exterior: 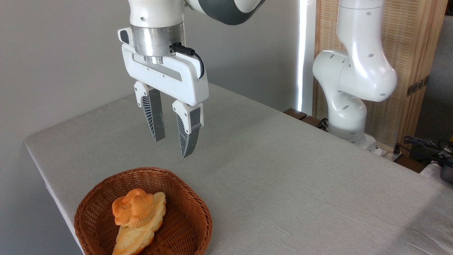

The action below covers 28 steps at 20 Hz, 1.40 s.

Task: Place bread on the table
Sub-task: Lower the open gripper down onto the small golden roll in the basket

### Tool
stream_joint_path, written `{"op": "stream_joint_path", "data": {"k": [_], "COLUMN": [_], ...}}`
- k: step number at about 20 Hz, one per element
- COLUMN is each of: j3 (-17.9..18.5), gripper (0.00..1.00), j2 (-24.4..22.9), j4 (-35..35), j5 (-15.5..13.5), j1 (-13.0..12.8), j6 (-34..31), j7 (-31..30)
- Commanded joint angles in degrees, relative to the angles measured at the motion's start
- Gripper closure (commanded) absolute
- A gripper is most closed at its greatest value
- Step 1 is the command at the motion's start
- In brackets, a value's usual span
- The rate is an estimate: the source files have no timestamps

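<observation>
Below the gripper (173,148), whose jaws hang wide open and empty, the bread (132,208) rests on a braided loaf (136,235) inside the wicker basket (187,212).

Arm (357,71): glossy white rounded shells, dark grey joint band, small round screw recesses. Silver ribbed wrist flange (157,40). Gripper (173,140): white boxy body; black cable (196,58) looping just below the flange; grey ribbed fingers (154,117), white-capped.
</observation>
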Motion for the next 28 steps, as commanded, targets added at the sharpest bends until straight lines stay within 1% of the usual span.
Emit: {"op": "stream_joint_path", "data": {"k": [1,15,17,19,23,28], "j3": [0.5,0.4,0.4,0.5,0.5,0.4], "gripper": [0.00,0.00,0.00,0.00,0.00,0.00], "j2": [0.1,0.1,0.6,1.2,4.4,6.7], "j4": [0.8,0.7,0.5,0.3,-0.1,-0.1], "j5": [-0.5,-0.5,-0.4,-0.5,-0.4,-0.5], "j1": [-0.3,-0.3,-0.3,-0.3,-0.3,-0.3], "j6": [-1.4,-1.4,1.1,5.2,13.7,19.2], "j7": [-0.5,0.0,0.1,0.0,0.0,0.0]}}
